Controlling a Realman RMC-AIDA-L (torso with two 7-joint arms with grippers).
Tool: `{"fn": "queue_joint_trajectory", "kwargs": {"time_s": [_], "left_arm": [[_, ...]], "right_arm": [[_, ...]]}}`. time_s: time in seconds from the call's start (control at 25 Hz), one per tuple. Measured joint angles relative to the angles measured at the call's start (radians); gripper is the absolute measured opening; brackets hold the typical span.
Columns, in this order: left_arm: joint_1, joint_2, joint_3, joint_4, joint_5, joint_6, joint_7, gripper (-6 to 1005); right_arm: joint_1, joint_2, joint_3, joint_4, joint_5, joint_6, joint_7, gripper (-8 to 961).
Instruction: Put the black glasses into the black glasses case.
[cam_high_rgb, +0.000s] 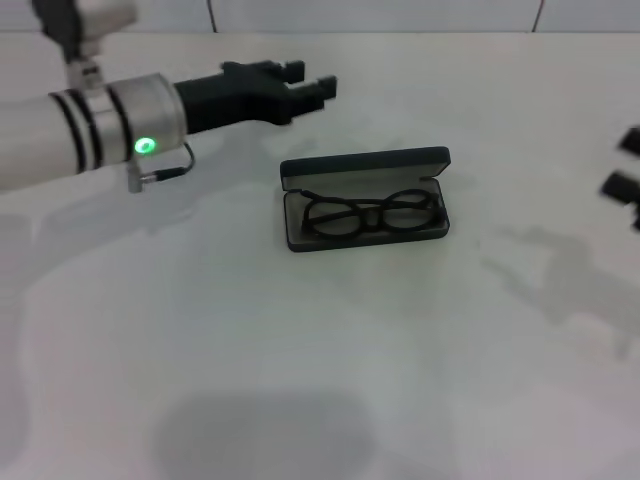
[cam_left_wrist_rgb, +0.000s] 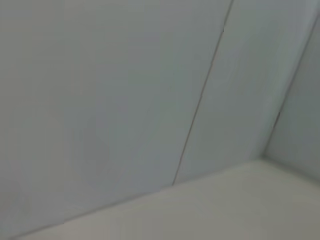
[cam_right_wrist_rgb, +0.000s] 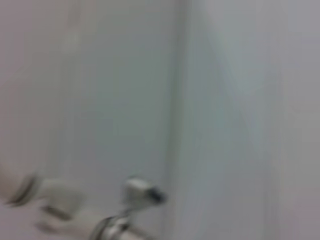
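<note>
The black glasses case (cam_high_rgb: 365, 165) lies open in the middle of the white table (cam_high_rgb: 300, 350), its lid raised at the far side. The black glasses (cam_high_rgb: 372, 215) lie inside it on the grey lining, lenses side by side. My left gripper (cam_high_rgb: 308, 82) hovers above the table, behind and to the left of the case, open and empty. My right gripper (cam_high_rgb: 625, 163) shows only as two black fingertips, held apart, at the right edge of the head view, well away from the case. Neither wrist view shows the case or the glasses.
A pale tiled wall (cam_high_rgb: 380, 12) runs along the table's far edge. The left wrist view shows only that wall (cam_left_wrist_rgb: 125, 100) and a strip of table (cam_left_wrist_rgb: 225, 210). The right wrist view shows the wall and a blurred part of the other arm (cam_right_wrist_rgb: 135, 195).
</note>
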Motion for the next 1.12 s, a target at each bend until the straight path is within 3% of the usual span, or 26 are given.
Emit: {"fn": "queue_joint_trajectory", "kwargs": {"time_s": [0.12,0.4,0.56,0.72,0.92,1.12], "left_arm": [[-0.016,-0.005,0.094,0.0,0.017,-0.076,0.001,556],[-0.046,-0.007,0.281,-0.002,0.012,-0.143,0.006,556],[-0.04,-0.007,0.296,-0.001,0.01,-0.136,0.022,556],[-0.001,-0.013,0.322,0.0,-0.009,-0.133,0.107,556],[0.046,-0.012,0.419,0.0,-0.099,-0.121,0.196,555],[0.088,-0.012,0.427,0.024,-0.213,-0.033,0.295,575]], "right_arm": [[-0.026,0.024,0.106,-0.001,0.002,0.02,-0.005,299],[-0.016,0.037,0.136,0.005,0.002,0.084,-0.006,579],[0.004,0.04,0.127,0.004,-0.004,0.122,-0.003,734],[0.029,0.04,0.123,0.023,-0.005,0.143,-0.003,741],[0.056,0.04,0.123,0.025,-0.006,0.158,0.001,743],[0.075,0.04,0.073,0.022,-0.008,0.173,0.001,743]]}}
